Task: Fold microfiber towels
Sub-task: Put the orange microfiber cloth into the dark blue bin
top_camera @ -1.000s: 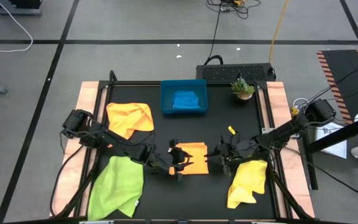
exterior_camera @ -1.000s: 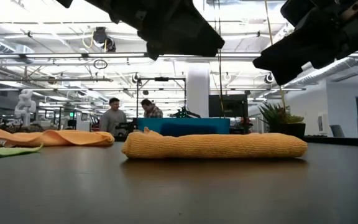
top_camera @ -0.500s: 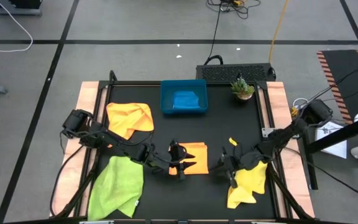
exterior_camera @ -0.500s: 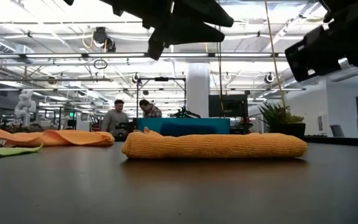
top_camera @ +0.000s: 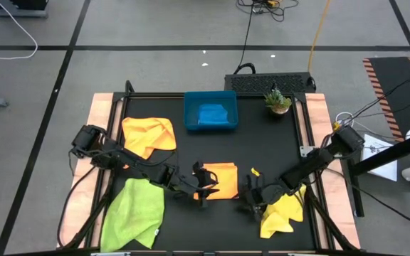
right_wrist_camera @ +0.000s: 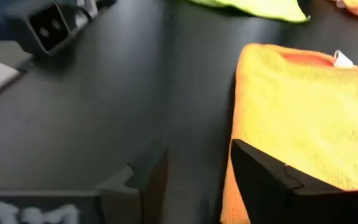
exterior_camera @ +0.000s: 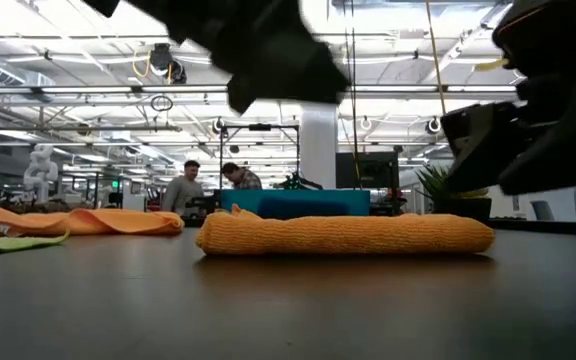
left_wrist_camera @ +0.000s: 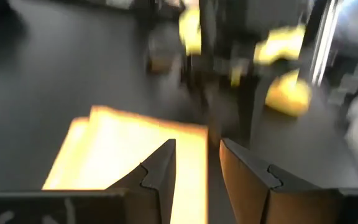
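A folded orange microfiber towel [top_camera: 223,178] [exterior_camera: 348,233] lies flat on the black table near its middle. My left gripper [top_camera: 205,188] [left_wrist_camera: 197,163] hovers open above the towel's left part, its fingers clear of the cloth [left_wrist_camera: 123,149]. My right gripper [top_camera: 250,198] [right_wrist_camera: 197,180] stands open just off the towel's right near corner [right_wrist_camera: 316,106], low over the table; in the low view it [exterior_camera: 513,135] hangs to the right above the towel.
A lime green towel [top_camera: 135,212] lies loose at the near left, and a yellow one [top_camera: 285,215] at the near right under my right arm. An orange-yellow towel [top_camera: 148,135] lies at the far left. At the back stands the blue tray [top_camera: 191,121] holding a blue towel [top_camera: 211,114], beside a small plant [top_camera: 277,100].
My right gripper has gone down and toward the table's near edge, drifting a little left, from beside the towel's right edge to its near right corner. The folded orange towel has stayed where it was.
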Controlling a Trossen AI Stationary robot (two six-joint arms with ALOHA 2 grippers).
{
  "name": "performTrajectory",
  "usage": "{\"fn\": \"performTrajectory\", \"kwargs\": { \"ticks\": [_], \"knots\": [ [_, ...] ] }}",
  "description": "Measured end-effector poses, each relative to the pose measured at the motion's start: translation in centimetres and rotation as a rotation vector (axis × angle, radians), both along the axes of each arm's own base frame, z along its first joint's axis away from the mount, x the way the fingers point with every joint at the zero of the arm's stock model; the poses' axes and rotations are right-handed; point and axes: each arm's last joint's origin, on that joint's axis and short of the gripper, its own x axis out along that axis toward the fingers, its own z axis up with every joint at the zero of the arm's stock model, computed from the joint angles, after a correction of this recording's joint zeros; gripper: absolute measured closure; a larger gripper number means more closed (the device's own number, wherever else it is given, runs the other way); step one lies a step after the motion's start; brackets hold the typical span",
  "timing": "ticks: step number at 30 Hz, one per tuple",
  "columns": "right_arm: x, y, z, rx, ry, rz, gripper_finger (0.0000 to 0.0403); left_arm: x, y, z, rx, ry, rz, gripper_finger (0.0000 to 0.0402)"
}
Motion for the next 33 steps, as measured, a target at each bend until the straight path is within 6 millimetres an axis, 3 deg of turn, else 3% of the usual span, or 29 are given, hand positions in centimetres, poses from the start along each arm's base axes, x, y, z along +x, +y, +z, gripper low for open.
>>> {"fn": "performTrajectory", "kwargs": {
  "ticks": [9, 23, 33],
  "knots": [
    [0.2, -0.4, -1.1, -0.145, 0.039, -0.022, 0.0186, -1.9, 0.2, -2.0, 0.065, 0.286, -0.031, 0.0275],
    [0.4, -1.9, -1.8, -0.241, 0.109, -0.084, 0.0193, -2.5, -3.4, -2.3, 0.144, 0.207, -0.118, 0.0275],
    [0.5, -2.3, -1.9, -0.246, 0.113, -0.097, 0.0252, -2.2, -4.5, -5.1, 0.226, 0.238, -0.183, 0.0274]
  ]
}}
